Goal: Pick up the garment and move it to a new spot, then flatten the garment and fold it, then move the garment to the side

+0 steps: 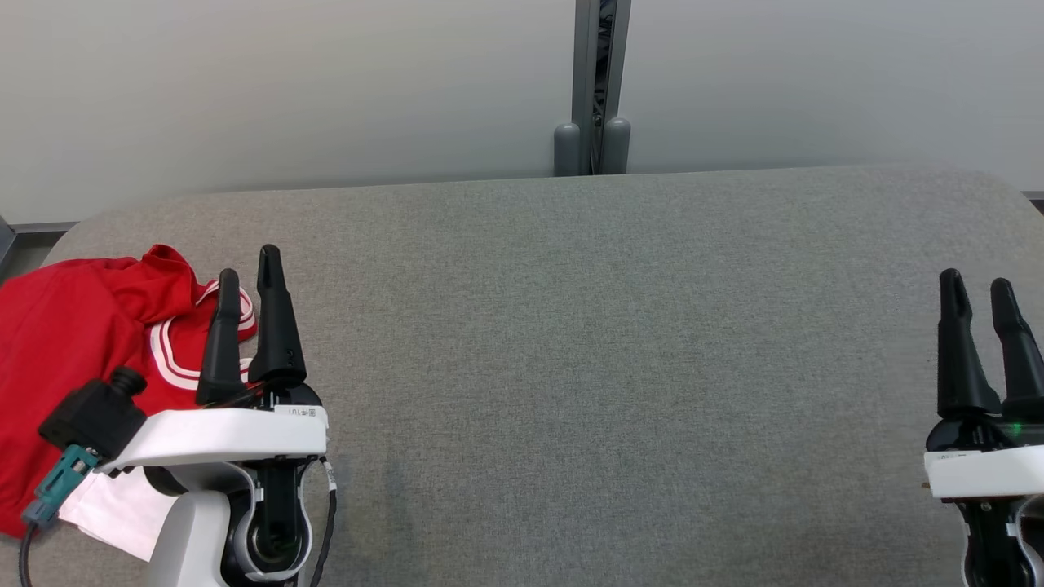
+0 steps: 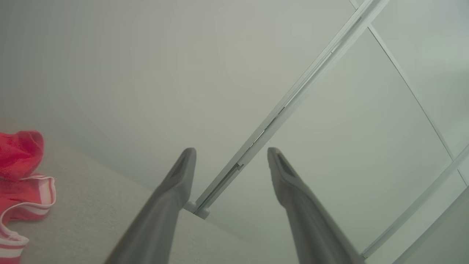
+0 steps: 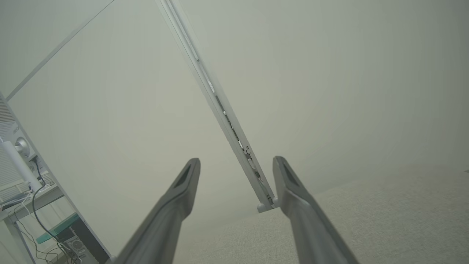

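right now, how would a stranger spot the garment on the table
Look at the wide grey table, then its far left end by the left claw. The garment lies crumpled there, bright red with white-and-red striped trim.

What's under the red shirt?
The red jersey lies crumpled on the grey table. Whether anything else hides beneath it cannot be seen; the cloth covers it.

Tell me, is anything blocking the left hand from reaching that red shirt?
No. The red jersey lies crumpled on the grey table just left of the open left hand; nothing visible stands between them.
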You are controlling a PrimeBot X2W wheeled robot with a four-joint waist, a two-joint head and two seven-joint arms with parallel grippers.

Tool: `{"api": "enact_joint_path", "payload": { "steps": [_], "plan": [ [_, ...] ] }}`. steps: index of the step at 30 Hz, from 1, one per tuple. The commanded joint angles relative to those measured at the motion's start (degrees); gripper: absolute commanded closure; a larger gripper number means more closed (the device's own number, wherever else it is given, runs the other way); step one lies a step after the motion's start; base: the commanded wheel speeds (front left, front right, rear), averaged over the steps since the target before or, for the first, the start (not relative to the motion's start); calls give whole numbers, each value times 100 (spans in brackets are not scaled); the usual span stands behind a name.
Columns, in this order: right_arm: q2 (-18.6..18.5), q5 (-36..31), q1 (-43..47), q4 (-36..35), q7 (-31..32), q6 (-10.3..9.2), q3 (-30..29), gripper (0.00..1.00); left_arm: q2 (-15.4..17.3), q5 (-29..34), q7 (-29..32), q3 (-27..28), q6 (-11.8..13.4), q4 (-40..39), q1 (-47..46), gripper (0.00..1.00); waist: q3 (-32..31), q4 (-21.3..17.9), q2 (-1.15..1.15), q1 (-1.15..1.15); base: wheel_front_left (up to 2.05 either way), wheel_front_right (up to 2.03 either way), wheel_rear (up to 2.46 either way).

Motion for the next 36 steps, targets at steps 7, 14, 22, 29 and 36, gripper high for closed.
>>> {"api": "enact_joint_path", "payload": {
  "steps": [7, 14, 22, 29, 36],
  "plan": [
    [60, -905, -18, -61, -116, 26, 218, 0, 23, 1052, -67, -81, 316, -252, 150, 0, -30, 34, 0, 0, 0, 0, 0],
    [129, -1526, 52, 15, -186, 29, 513, 0, 26, 1931, -100, -425, 709, -292, 374, 0, -26, 86, 0, 0, 0, 0, 0],
    [234, -2099, 129, 168, -254, 31, 658, 0, 29, 2361, -132, -630, 783, -79, 519, 0, -9, 134, 0, 0, 0, 0, 0],
    [308, -2336, 176, 367, -315, 30, 883, 0, 31, 2511, -162, -732, 605, 484, 582, 0, -12, 112, 0, 0, 0, 0, 0],
    [383, -2595, 135, 396, -364, 31, 815, 0, 31, 2748, -185, -698, 635, 504, 570, 0, -4, 76, 0, 0, 0, 0, 0]
  ]
}}
